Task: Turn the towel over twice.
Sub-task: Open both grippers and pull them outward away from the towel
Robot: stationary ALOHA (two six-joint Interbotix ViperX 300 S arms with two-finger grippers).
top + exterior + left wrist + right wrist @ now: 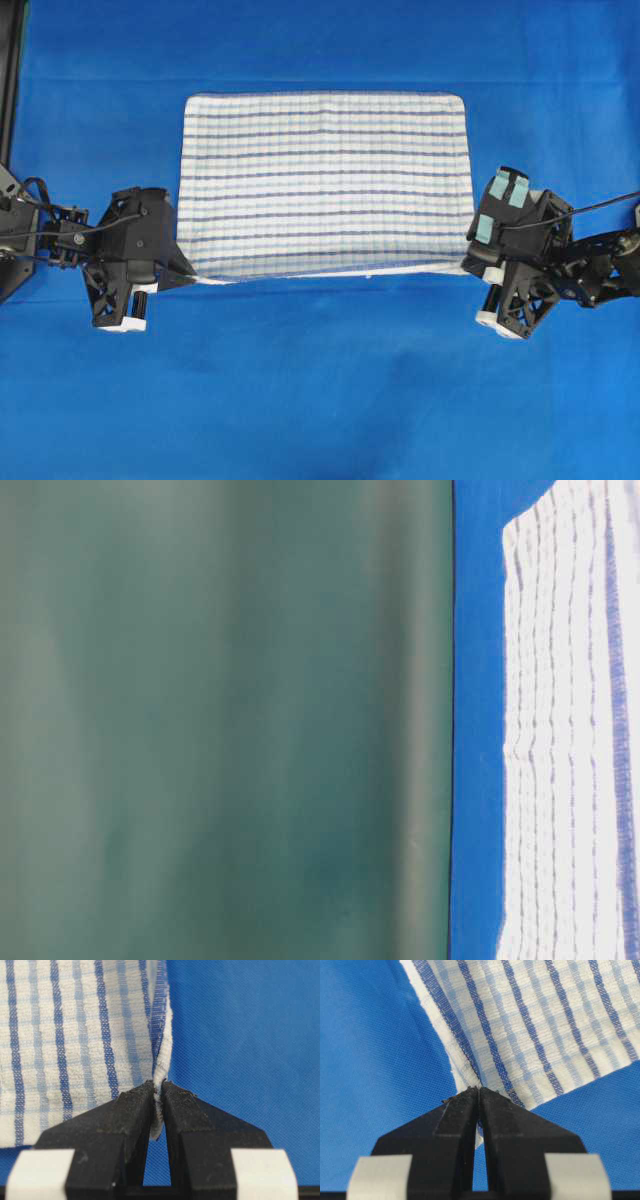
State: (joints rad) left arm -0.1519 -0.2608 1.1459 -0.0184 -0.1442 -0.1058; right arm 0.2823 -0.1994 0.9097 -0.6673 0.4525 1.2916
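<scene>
Towel [325, 180] lies spread out on the blue worktop [320, 400], between the two arms. Left fingers [142, 1105] are pinched tight on its near left corner. Right fingers [465, 1110] are pinched tight on its near right corner, which is lifted a little.

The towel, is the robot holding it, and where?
Yes. Each tool pinches one near corner of the towel: the left tool the left corner, the right tool the right corner.
</scene>
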